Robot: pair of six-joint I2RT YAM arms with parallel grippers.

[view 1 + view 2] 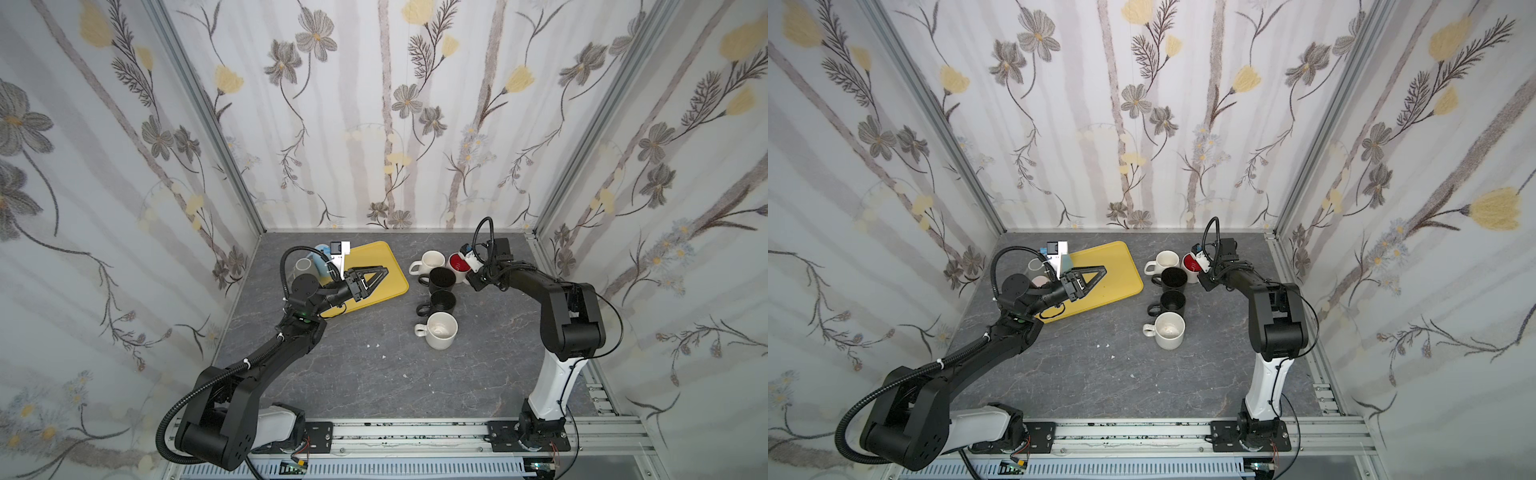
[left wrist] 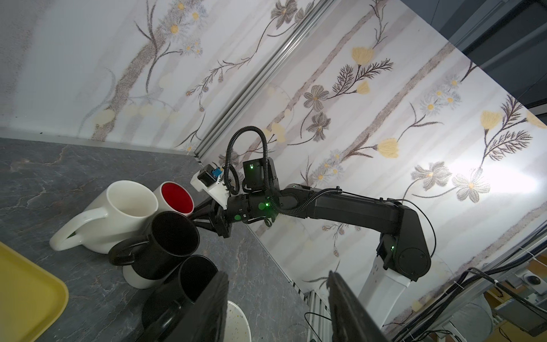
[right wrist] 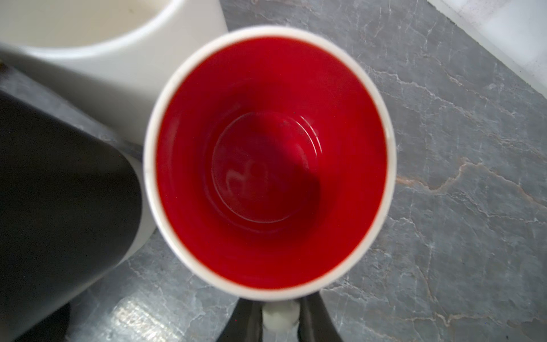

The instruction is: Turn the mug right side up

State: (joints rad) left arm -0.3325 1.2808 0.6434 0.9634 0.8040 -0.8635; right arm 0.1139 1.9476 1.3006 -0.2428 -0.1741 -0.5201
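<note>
Top views both showed five upright mugs, one tray; left gripper stood part-open, empty; right gripper straddled the red-lined mug handle, grip unclear.

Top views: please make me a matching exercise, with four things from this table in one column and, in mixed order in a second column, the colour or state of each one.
Things
1. tray
2. mug at the far right of the group
3. mug nearest the robot's base
4. left gripper

Colour or state
a. open, nothing between its fingers
b. red inside, white outside
c. yellow
d. cream-white inside and out

Pairs: 1-c, 2-b, 3-d, 4-a
</note>
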